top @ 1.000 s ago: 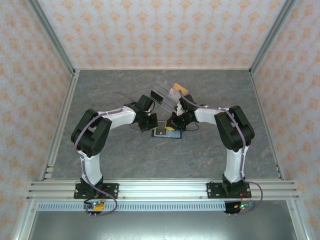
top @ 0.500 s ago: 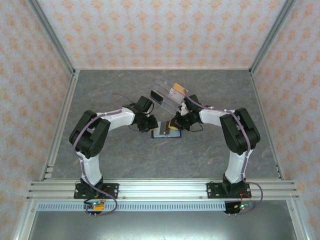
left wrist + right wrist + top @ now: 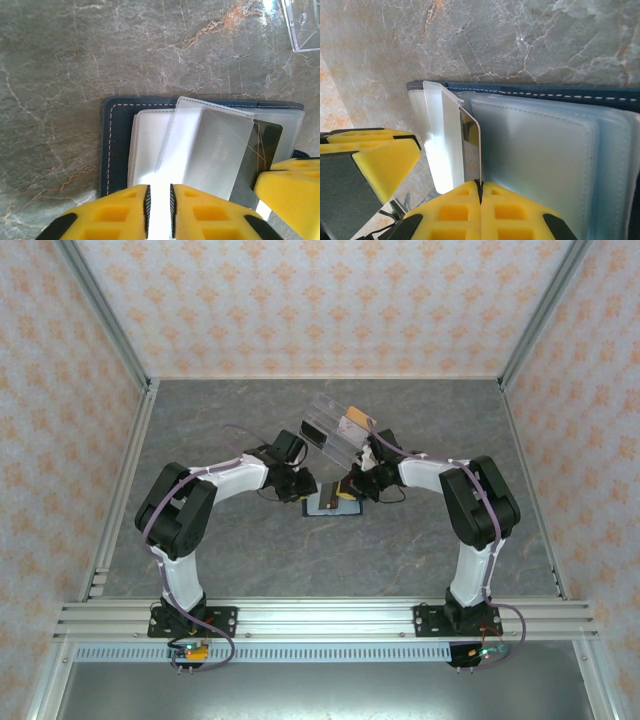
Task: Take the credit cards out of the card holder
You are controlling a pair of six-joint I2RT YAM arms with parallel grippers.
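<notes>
Stitched navy card holder (image 3: 116,145) fans glossy clear plastic sleeves (image 3: 146,145).

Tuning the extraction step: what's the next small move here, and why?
Probably open the right gripper, letting go of the card. Its jaws look shut on the card's edge, while the left gripper is still partly open over the sleeves, not yet gripping anything.
</notes>
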